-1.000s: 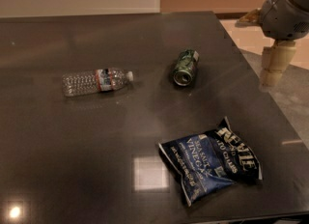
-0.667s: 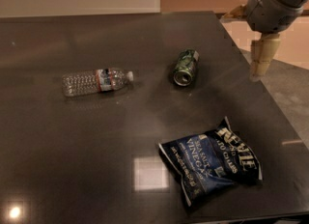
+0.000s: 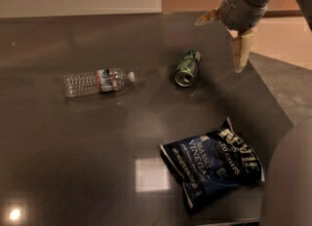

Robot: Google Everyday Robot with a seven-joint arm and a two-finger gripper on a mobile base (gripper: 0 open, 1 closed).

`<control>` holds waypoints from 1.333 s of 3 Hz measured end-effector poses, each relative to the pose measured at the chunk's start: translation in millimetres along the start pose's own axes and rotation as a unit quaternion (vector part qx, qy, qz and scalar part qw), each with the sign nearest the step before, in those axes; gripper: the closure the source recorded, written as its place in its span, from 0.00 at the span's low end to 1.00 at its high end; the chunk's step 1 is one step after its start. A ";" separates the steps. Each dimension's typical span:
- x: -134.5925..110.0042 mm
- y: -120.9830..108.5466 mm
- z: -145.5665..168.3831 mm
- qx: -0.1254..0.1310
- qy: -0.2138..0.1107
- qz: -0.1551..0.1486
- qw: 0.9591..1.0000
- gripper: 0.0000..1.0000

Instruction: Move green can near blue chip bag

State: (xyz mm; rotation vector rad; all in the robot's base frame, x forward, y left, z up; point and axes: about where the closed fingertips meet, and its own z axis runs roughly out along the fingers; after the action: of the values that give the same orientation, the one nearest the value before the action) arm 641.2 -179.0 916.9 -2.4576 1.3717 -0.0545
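The grey arm (image 3: 249,0) angles in from upper right, its claw (image 3: 219,45) apparently splayed and empty beside the small green metal can (image 3: 187,67), which lies on the dark surface (image 3: 73,147) apart from the crinkled navy-blue chip bag (image 3: 214,167).

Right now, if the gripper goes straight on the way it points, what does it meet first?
Probably the green can, lying below-left of the gripper; depth is unclear, so perhaps bare table beside it.
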 end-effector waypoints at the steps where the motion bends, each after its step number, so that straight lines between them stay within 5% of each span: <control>1: 0.3 -17.0 26.4 -0.026 0.006 -0.059 0.998 0.00; 4: -17.0 -26.3 77.5 -0.098 0.023 -0.186 0.977 0.00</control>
State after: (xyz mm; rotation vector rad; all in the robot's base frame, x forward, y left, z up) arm 668.4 -131.9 853.5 -2.8664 0.9560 -0.0662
